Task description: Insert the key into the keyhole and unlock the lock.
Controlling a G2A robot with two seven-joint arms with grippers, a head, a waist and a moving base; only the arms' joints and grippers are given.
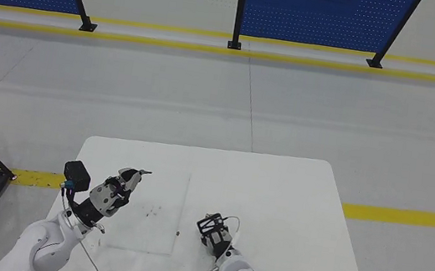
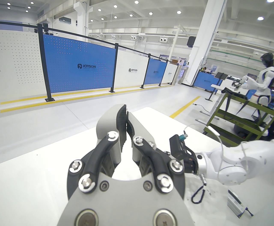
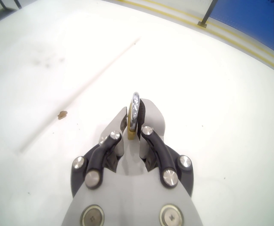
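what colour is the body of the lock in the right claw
The lock's body is brass yellow; the right wrist view shows it best.

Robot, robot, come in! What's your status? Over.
Left gripper shut, thin key poking out. Right gripper shut on lock, held apart from key. Nothing standing between them.

Lock (image 3: 131,133) brass; shackle (image 3: 135,104) glossy metal; table (image 3: 192,85) matt.
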